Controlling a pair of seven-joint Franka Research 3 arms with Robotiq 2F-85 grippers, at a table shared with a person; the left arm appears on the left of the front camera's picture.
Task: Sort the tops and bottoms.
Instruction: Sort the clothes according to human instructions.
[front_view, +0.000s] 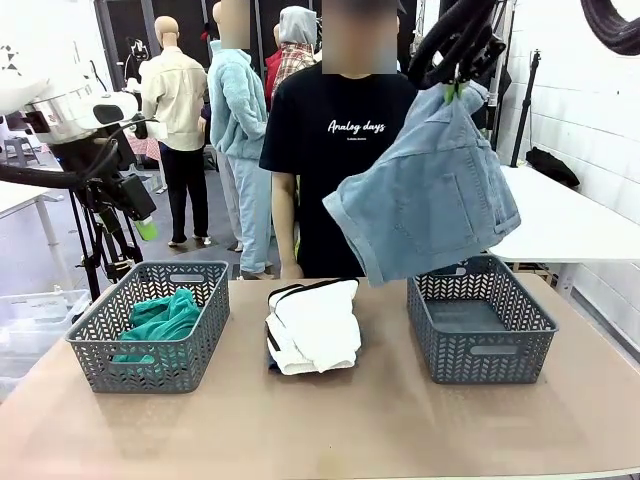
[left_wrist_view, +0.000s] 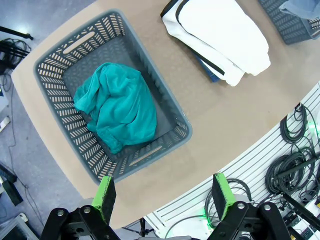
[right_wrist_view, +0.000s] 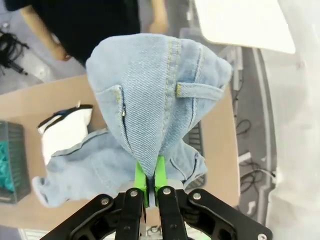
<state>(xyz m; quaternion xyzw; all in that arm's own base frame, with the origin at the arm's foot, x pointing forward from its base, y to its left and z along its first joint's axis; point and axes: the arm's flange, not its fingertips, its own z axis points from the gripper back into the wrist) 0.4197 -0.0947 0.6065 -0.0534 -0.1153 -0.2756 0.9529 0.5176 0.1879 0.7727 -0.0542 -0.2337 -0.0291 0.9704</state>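
Observation:
High over the table's right side, my right gripper (front_view: 455, 92) is shut on pale-blue denim bottoms (front_view: 430, 190), which hang above the right grey basket (front_view: 480, 352). In the right wrist view the green pads (right_wrist_view: 143, 179) pinch the denim (right_wrist_view: 155, 90). White bottoms with black edging (front_view: 315, 325) lie folded at the table's middle, a darker-blue edge (left_wrist_view: 206, 67) showing under them. The teal-green top (front_view: 160, 322) lies crumpled in the left basket (front_view: 95, 340). My left gripper (left_wrist_view: 162, 192) hovers open, high over that basket's (left_wrist_view: 55, 55) near side.
A person in a black T-shirt (front_view: 345, 130) stands at the far edge, behind the white bottoms. A white table (front_view: 570, 225) stands to the right. Cables (left_wrist_view: 295, 165) lie below the table's near edge.

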